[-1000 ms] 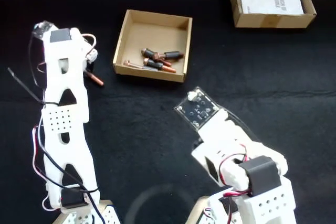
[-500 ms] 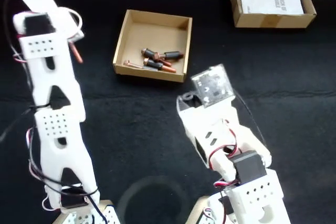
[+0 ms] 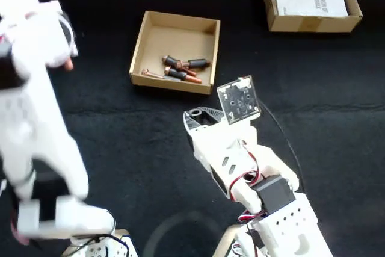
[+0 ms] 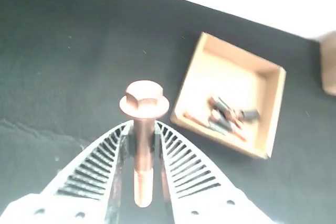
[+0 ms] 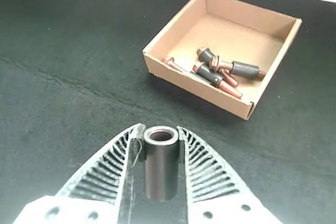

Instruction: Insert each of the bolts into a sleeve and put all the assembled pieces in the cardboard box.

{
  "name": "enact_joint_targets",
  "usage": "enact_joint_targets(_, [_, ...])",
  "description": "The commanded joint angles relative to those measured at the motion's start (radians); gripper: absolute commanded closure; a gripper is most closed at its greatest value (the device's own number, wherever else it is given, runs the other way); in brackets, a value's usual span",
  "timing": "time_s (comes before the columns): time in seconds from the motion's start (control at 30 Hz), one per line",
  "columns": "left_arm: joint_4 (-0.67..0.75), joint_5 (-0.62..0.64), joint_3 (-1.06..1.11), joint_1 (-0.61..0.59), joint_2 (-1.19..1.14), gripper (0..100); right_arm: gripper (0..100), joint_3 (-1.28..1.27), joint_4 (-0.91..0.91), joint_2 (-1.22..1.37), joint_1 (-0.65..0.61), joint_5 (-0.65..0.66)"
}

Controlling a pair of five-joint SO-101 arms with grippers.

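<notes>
Your tabletop (image 3: 337, 118) is covered in black cloth. Near its far edge, left of the middle, sits the open square cardboard box (image 3: 171, 83). Toward its near right corner lies a small heap of assembled pieces (image 3: 183, 69), dark sleeves on copper bolts. A shallower second cardboard box (image 3: 313, 25), with a white printed sheet inside, sits at the far right corner. Your left gripper (image 4: 143, 127) is up over the left edge, pinching a copper hex-head bolt (image 4: 143, 150) by its shank, head past the fingertips. Your right gripper (image 5: 159, 127) hangs above the tabletop's middle, clamped on a dark grey metal sleeve (image 5: 160, 166), open bore facing outward.
</notes>
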State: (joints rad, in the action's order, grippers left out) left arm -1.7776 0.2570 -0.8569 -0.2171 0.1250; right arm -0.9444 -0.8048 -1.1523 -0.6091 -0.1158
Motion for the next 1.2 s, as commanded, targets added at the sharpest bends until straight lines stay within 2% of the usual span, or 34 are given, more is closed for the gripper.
enact_joint_targets(0.0, [0.025,-0.008,0.193,0.081,0.280,99,99.1,0.002,0.064,-0.015,-0.005,-0.003])
enact_joint_targets(0.13, [0.141,-0.002,0.341,0.176,0.438,99,99.1,0.001,0.133,-0.015,-0.008,-0.009])
enact_joint_targets(0.37, [0.454,-0.002,0.591,0.260,0.587,99,99.1,0.008,0.306,-0.015,-0.019,-0.011])
enact_joint_targets(0.5, [0.654,-0.002,0.753,0.302,0.627,99,99.1,0.004,0.302,-0.044,-0.090,-0.011])
enact_joint_targets(0.63, [0.911,-0.002,0.924,0.361,0.633,99,99.1,-0.002,0.302,-0.137,-0.186,-0.011])
enact_joint_targets(0.73, [1.066,-0.002,1.004,0.423,0.630,99,99.1,-0.001,0.302,-0.174,-0.209,-0.011])
enact_joint_targets(0.87, [1.085,-0.002,1.009,0.522,0.628,99,99.1,0.001,0.251,-0.189,-0.209,-0.009])
enact_joint_targets(1.0, [1.082,-0.002,1.015,0.555,0.630,99,99.1,-0.001,0.194,-0.225,-0.208,-0.009])
enact_joint_targets(1.17, [0.970,-0.002,0.987,0.562,0.650,99,99.1,-0.001,0.180,-0.249,-0.122,-0.006])
